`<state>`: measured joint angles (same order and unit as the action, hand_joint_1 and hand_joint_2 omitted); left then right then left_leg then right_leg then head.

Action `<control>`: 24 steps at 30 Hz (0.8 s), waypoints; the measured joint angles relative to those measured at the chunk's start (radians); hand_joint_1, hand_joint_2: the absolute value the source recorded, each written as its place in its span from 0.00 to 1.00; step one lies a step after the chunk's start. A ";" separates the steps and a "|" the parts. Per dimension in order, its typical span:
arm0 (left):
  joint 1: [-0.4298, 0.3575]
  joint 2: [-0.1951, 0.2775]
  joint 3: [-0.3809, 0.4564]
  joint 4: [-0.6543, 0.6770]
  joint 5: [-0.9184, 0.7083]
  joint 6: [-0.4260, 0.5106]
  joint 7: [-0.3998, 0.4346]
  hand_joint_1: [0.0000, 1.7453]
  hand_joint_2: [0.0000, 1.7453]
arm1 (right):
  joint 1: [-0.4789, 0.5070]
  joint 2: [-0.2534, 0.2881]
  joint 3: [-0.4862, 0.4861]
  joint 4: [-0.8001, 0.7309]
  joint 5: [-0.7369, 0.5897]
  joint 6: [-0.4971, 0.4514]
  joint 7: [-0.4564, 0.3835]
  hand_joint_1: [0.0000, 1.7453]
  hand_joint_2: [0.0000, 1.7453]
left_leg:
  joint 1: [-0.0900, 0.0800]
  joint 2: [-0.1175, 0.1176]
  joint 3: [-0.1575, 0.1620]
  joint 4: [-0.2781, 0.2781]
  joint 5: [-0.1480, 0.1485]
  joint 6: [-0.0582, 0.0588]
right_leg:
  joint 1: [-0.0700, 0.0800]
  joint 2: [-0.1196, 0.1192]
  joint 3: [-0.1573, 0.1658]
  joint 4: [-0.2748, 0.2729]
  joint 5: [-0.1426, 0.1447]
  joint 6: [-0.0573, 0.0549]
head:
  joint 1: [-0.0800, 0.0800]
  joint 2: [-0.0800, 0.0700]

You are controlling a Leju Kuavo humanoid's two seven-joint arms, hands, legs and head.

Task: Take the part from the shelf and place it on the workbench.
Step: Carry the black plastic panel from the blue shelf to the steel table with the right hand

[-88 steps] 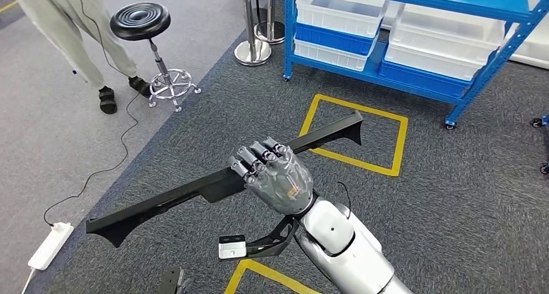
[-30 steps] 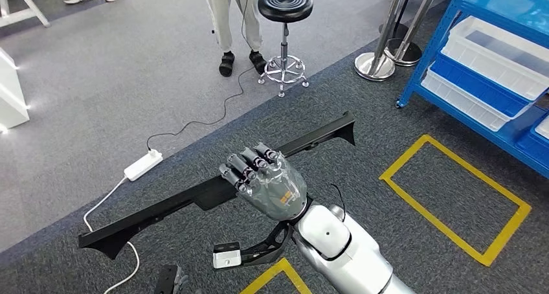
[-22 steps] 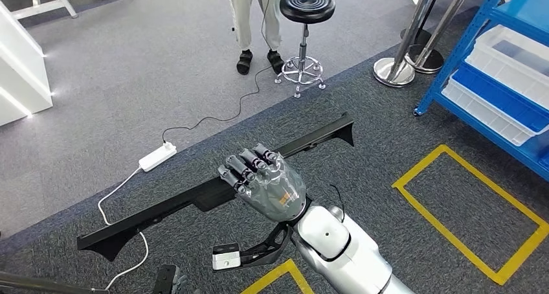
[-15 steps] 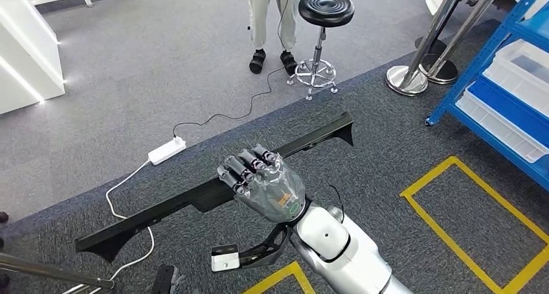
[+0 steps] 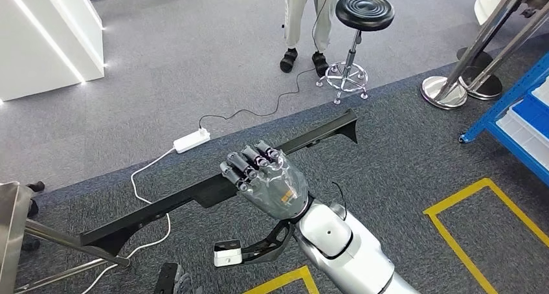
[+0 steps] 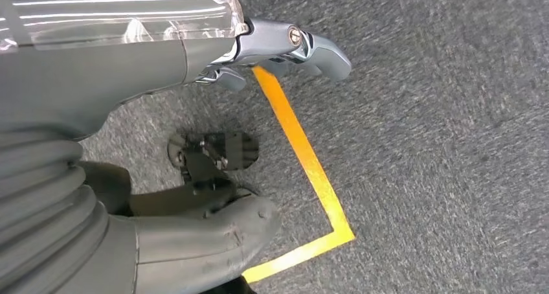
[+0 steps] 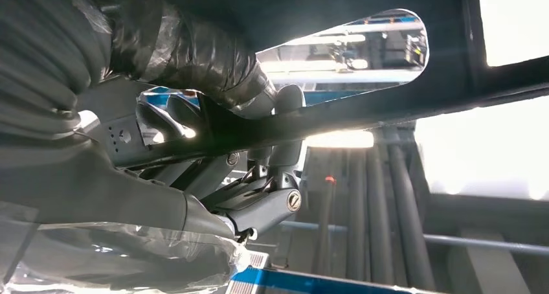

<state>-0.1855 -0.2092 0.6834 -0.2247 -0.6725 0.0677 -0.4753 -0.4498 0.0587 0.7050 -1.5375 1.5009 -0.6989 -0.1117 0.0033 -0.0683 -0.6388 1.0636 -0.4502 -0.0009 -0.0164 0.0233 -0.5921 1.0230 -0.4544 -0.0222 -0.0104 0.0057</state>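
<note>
A long black part [image 5: 162, 206] with flared ends hangs level over the dark carpet, and my right hand [image 5: 268, 184] grips it near its middle. From the right wrist view the same part [image 7: 401, 106] crosses in front of my right hand [image 7: 194, 177], whose fingers wrap around it. My left hand [image 6: 129, 242] hangs low over the carpet with thumb and fingers apart and nothing in it; its dark fingertips [image 5: 171, 281] peek in at the bottom of the head view. A steel table corner [image 5: 10, 229] with slanted legs sits at the far left.
A person's legs [image 5: 304, 22] and a black stool [image 5: 359, 12] stand ahead. A white power strip [image 5: 191, 140] lies on the floor beyond the part, and its cable runs under the part. Stanchion bases [image 5: 447, 90] and the blue shelf [image 5: 518, 125] are to the right, a white cabinet [image 5: 45, 35] at upper left.
The camera has turned left: the blue shelf slid off to the right, while the white cabinet and steel table came in on the left. My right hand still holds the part the same way.
</note>
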 joint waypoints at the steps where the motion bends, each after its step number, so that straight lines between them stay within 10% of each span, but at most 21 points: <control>1: -0.002 0.000 0.000 0.000 0.000 0.000 0.000 0.00 1.00 | -0.002 0.000 0.000 0.000 0.000 0.000 0.000 1.00 1.00 | 0.003 0.025 -0.024 0.051 -0.026 -0.006 | 0.000 -0.012 0.005 -0.003 -0.001 -0.004 | -0.001 0.000; 5: -0.006 0.000 0.000 0.000 0.000 -0.001 0.002 0.00 1.00 | -0.005 0.000 0.001 0.003 0.000 0.000 0.000 1.00 1.00 | 0.018 0.061 -0.116 0.225 -0.078 -0.030 | 0.002 -0.058 0.012 0.000 -0.011 -0.008 | -0.002 0.000; 9: -0.008 0.001 0.000 0.000 0.000 -0.001 0.002 0.00 1.00 | -0.008 0.000 0.003 0.003 0.000 0.000 0.000 1.00 1.00 | 0.017 0.110 -0.001 -0.001 0.028 -0.025 | 0.005 -0.094 0.026 0.003 -0.027 0.008 | -0.002 0.000; 13: -0.007 0.001 0.000 0.000 0.000 -0.001 0.002 0.00 1.00 | -0.013 0.000 0.006 0.003 0.000 0.000 0.003 1.00 1.00 | 0.008 0.099 0.016 -0.047 0.034 0.006 | 0.009 -0.115 0.034 0.000 -0.034 0.028 | -0.001 0.000; 16: -0.009 0.000 0.000 0.000 -0.001 -0.001 0.002 0.00 1.00 | -0.016 0.000 0.009 0.003 0.000 0.000 0.006 1.00 1.00 | 0.013 0.075 0.022 -0.058 0.040 0.027 | 0.002 -0.066 -0.001 0.082 -0.089 0.038 | -0.001 0.000; 19: -0.012 0.000 0.000 0.000 -0.001 -0.001 0.002 0.00 1.00 | -0.015 -0.005 0.011 0.003 0.004 0.000 0.014 1.00 1.00 | 0.009 0.046 0.022 -0.058 0.039 0.035 | 0.003 -0.028 -0.099 0.266 -0.159 0.037 | -0.001 0.000; 21: -0.011 0.000 0.000 0.000 -0.001 -0.001 0.002 0.00 1.00 | -0.015 -0.008 0.012 0.003 0.007 0.000 0.017 1.00 1.00 | 0.006 0.023 0.022 -0.055 0.038 0.035 | 0.003 -0.023 -0.111 0.263 -0.124 0.034 | -0.001 0.000; 24: -0.012 -0.002 0.000 0.000 0.000 -0.001 0.001 0.00 1.00 | -0.015 -0.010 0.012 0.002 0.008 0.000 0.019 1.00 1.00 | 0.006 -0.009 0.019 -0.044 0.033 0.028 | 0.001 0.019 -0.040 0.081 -0.022 0.025 | -0.001 0.000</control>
<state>-0.1974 -0.2110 0.6835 -0.2247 -0.6728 0.0667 -0.4741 -0.4652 0.0489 0.7170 -1.5354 1.5091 -0.6992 -0.0932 0.0090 -0.0773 -0.6202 1.0200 -0.4175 0.0271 -0.0151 0.0422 -0.6317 1.1043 -0.4762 0.0029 -0.0112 0.0057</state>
